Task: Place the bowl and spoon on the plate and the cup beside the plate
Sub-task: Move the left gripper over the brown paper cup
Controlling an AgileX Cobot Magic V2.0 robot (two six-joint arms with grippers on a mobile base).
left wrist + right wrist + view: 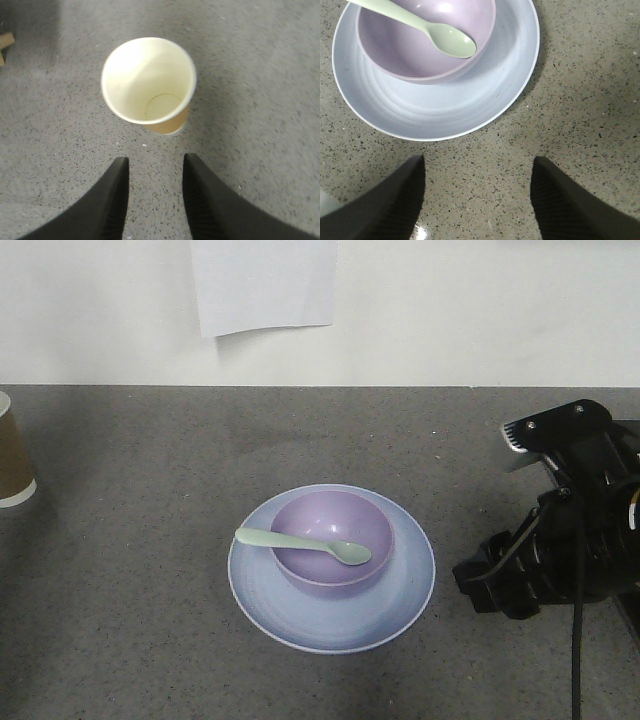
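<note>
Counts: you've got one plate [331, 612], one bowl [332, 540], one spoon [303, 545], one cup [148, 82], two claws.
Plate: pale blue, round, shallow with a low rim; flat on the grey speckled desk [130, 590], roughly mid-frame in the front view.
Bowl: lavender, smooth, narrower than the plate; sits on the plate, offset toward the far side, so more bare plate shows on the near side.
Spoon: pale mint green, short broad handle; scoop end lies inside the bowl, handle rests across the bowl's left rim and sticks out over the plate.
Cup: brown paper, white inside, white rolled rim; upright on the desk at the far left edge of the front view, well apart from the plate. Only part of it shows there, so the white base band is probably what you see at its bottom, not certain.
Left claw [152, 192]: dark fingers apart with a narrow gap, holding nothing; cup stands just ahead of the tips, not touching.
Right claw [477, 192]: fingers spread wide, nothing between them; over bare desk just short of the plate's near rim. In the front view its black arm sits right of the plate.
Wall: white sheet of paper [265, 282] hangs above the desk's far edge.
</note>
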